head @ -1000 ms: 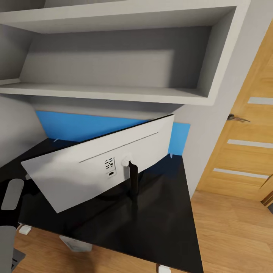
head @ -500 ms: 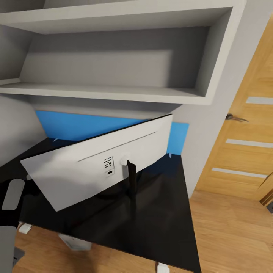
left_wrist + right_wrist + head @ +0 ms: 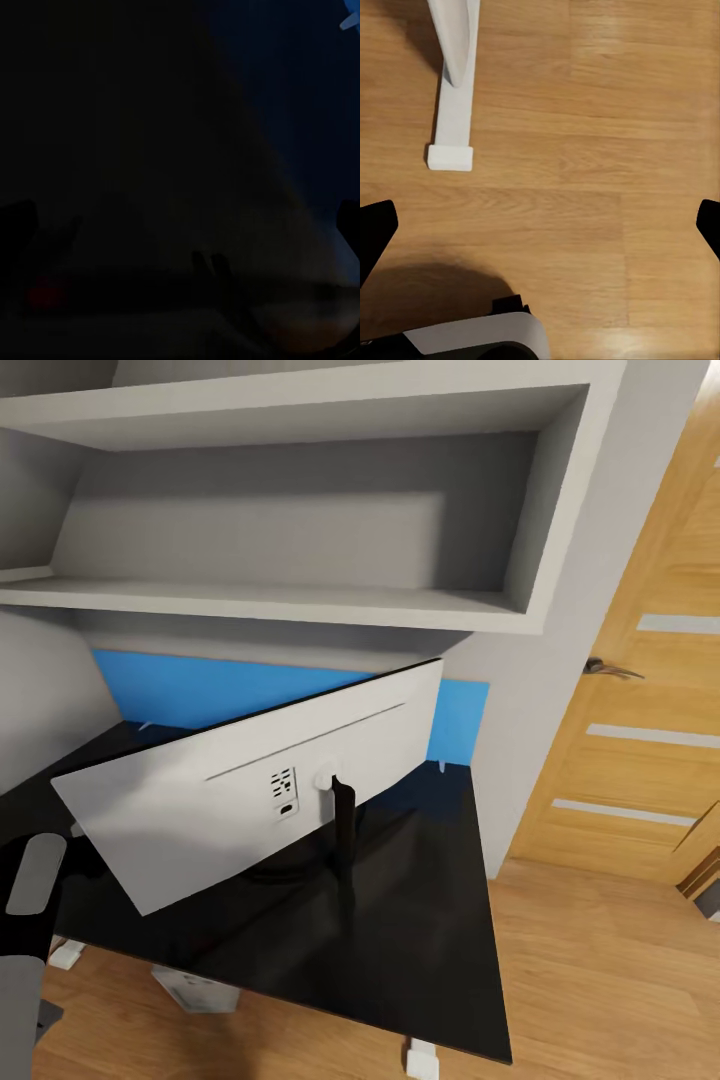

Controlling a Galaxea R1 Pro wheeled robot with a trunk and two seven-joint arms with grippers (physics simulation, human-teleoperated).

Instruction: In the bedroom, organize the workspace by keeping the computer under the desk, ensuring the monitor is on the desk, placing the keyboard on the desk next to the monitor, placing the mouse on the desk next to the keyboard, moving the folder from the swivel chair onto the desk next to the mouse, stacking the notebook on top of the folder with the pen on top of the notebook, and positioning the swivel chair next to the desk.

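Camera has panned slightly vs. 1 s ago: door and desk's right edge sit further left in the head view; things themselves unmoved. Bedroom wall w/ grey shelf unit (image 3: 300, 490) fills upper field; oak door (image 3: 640, 690) at right, wooden floor (image 3: 600, 980) below. Desk (image 3: 420, 950), glossy black top, blue back panel (image 3: 200, 690) behind. Monitor (image 3: 200, 800) stands on the desk, white back toward the camera, tilted, on slim black stand (image 3: 343, 830). Computer (image 3: 195, 992), pale grey, partly seen under the desk's front edge. White desk foot (image 3: 421, 1060) on the floor at the near corner. Left arm (image 3: 30, 900) at the lower left edge, beside the monitor's lower corner; jaw state cannot be told. Left wrist view: near-black, faint blue patch; dark tips at both side edges. Right wrist view: right gripper (image 3: 540, 225) over bare floor, jaws spread wide, tips at opposite frame edges, nothing between them; white desk leg (image 3: 454, 75) well apart from them.
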